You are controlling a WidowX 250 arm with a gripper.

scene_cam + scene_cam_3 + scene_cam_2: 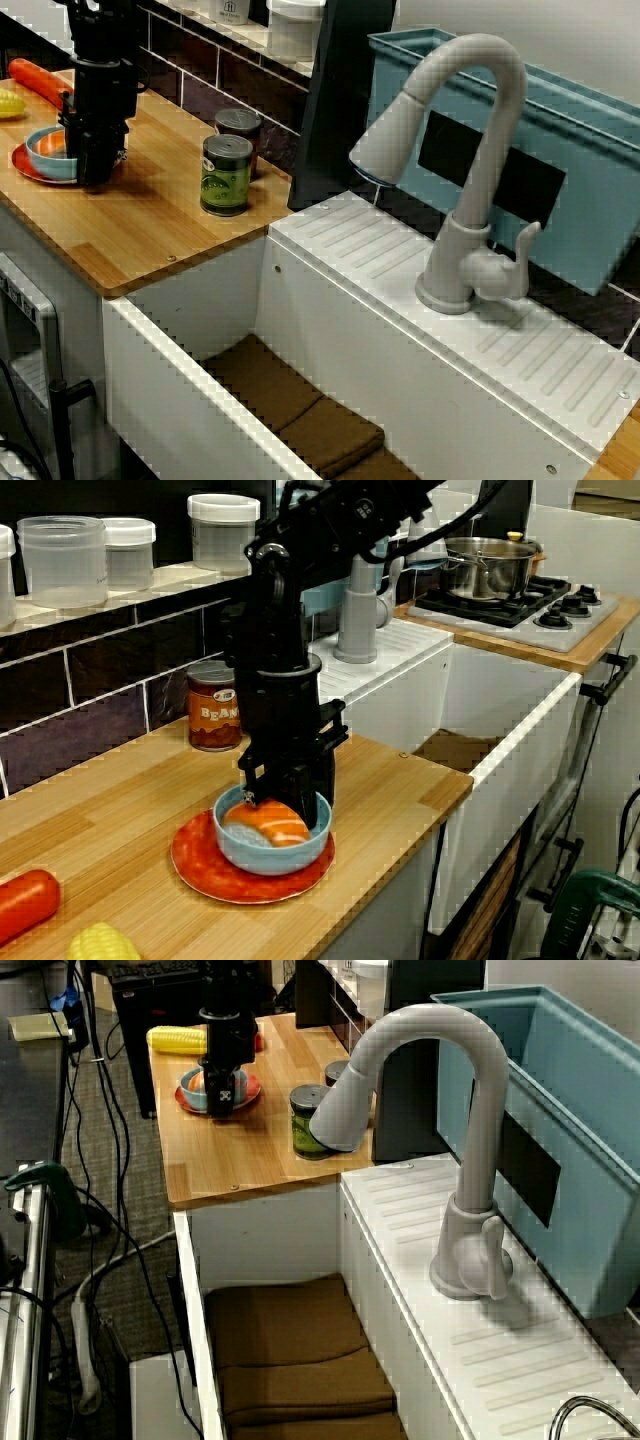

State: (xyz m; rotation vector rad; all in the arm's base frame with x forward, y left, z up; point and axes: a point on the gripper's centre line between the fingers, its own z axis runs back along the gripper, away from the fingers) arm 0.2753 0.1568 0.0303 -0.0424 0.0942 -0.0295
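My gripper [288,798] is matt black plastic; the blue bowl [270,856] looks matte, the red plate [200,866] softly shiny, the wooden counter [110,810] smooth and satin.

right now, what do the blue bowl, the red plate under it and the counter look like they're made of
Blue bowl: likely plastic, smooth and matte pale blue, with a thick rim and no sharp glints.
Red plate: probably plastic too, with a soft sheen; glazed ceramic can't be ruled out.
Counter: wood or wood-look laminate with a satin finish; plank strips and grain show.
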